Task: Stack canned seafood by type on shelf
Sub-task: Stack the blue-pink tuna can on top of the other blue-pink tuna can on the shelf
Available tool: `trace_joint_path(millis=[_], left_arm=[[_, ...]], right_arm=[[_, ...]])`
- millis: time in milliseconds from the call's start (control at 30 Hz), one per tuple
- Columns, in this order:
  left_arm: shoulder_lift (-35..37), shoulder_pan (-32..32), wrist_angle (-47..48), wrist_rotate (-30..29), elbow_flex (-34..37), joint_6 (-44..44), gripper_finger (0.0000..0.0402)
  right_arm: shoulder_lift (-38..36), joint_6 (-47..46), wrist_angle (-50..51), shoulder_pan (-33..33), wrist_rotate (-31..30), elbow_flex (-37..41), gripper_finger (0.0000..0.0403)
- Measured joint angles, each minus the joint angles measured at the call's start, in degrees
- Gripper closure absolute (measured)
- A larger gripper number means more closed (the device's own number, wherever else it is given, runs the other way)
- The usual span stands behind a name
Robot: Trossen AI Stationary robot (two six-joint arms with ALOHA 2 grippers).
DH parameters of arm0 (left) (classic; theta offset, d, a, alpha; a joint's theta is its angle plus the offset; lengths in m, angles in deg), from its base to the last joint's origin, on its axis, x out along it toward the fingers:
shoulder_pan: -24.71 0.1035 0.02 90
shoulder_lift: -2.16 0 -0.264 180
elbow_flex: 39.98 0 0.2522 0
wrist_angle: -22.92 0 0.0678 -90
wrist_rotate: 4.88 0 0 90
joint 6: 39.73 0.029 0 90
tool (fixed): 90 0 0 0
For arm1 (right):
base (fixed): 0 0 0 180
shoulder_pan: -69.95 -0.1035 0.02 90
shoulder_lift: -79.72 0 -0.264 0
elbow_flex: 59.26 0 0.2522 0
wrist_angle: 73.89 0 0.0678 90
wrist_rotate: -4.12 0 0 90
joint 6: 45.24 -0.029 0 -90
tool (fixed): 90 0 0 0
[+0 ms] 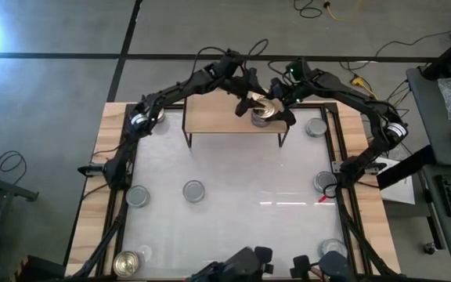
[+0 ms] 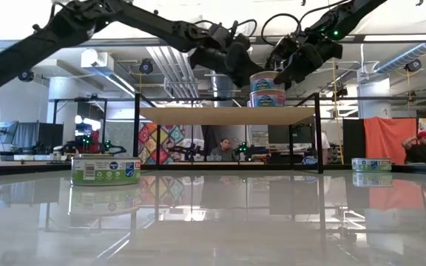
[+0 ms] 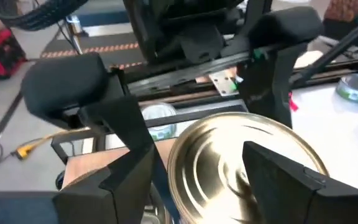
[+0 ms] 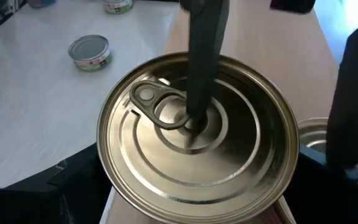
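The shelf stands at the table's far side. Near its right end two tins are stacked. The upper one, a gold pull-ring tin, sits on the lower tin, whose rim shows beside it. My right gripper reaches in from the right, open, one finger over the tin's top and the other beside its wall. My left gripper comes from the left and straddles the upper tin. My right gripper is open; one fingertip points down onto the middle of the gold top, next to the pull ring. Its other finger stands off the tin's side. My left gripper has the upper tin between its two fingers, across the tin's width, slanting down from the table's left. The pads are hidden at the picture's edges. The tin rests on the lower tin.
Several loose tins lie on the white table: two on the left, a gold one at the near left, others along the right side. The shelf's left half is bare. People sit beyond the table.
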Motion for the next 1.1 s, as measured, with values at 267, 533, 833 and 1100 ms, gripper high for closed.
trace_joint_path(millis=[267,533,833,1100], left_arm=[[-1.48,-0.50,7.74,-2.63,-3.63,4.13,0.0170],[-1.46,-0.57,9.17,-5.01,-3.58,4.17,0.0170],[-1.46,-0.52,10.05,-5.79,-3.52,4.59,0.0170],[-1.39,-0.50,10.92,-5.82,-3.45,4.69,0.0170]], right_arm=[[-0.12,-0.11,-0.19,-0.02,-0.44,0.02,0.0011],[-1.82,-0.71,0.90,-0.13,-5.01,-0.68,0.0005],[-2.93,-0.42,0.86,-0.11,-6.58,-0.88,0.0004],[-3.06,-2.00,1.74,0.00,-9.59,-1.01,0.0003]])
